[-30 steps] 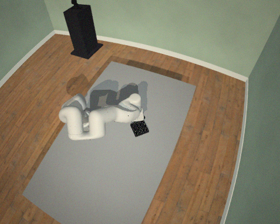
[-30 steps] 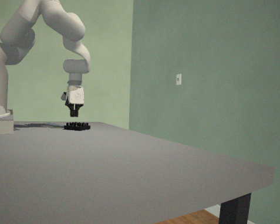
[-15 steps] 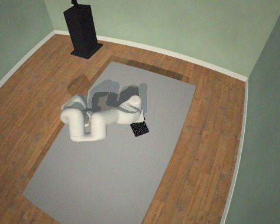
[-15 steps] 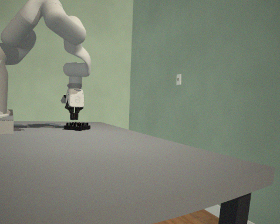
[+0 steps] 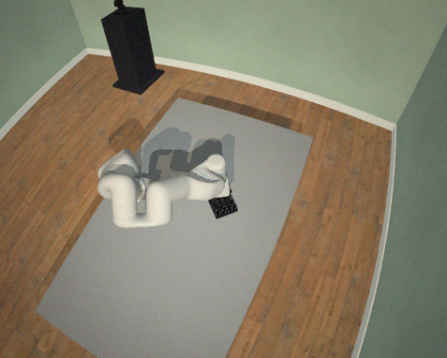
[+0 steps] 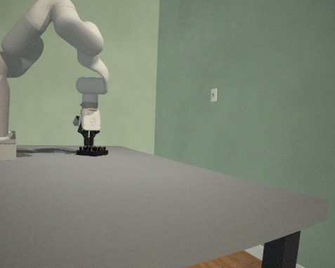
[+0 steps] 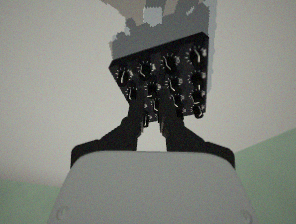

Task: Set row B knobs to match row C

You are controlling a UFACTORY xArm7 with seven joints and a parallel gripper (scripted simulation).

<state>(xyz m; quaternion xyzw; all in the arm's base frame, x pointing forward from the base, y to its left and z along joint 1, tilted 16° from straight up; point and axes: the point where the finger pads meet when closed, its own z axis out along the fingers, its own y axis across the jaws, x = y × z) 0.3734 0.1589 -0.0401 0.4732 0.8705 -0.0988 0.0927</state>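
The black knob box (image 5: 217, 216) (image 6: 94, 153) (image 7: 135, 60) stands on the grey table, with four rows of small knobs, white lines and marks. In the wrist view the farthest row has knobs at the left (image 7: 123, 75), second (image 7: 146, 69), third (image 7: 169, 63) and right (image 7: 196, 55). My gripper (image 6: 88, 144) (image 7: 151, 98) points down at the box, its black fingers slightly parted and low among the knobs. A knob shows in the narrow gap between them; no grip on it can be seen. The fingers hide parts of the nearer rows. Printed names and exact pointing are too small to read.
The grey table (image 5: 172, 267) (image 6: 147, 210) carries the box and the arm's base (image 6: 2, 150). The white arm (image 5: 158, 201) (image 6: 90, 85) reaches over from the base and covers part of the box's surroundings in the top view. A black pedestal (image 5: 132, 52) stands on the floor away from the table.
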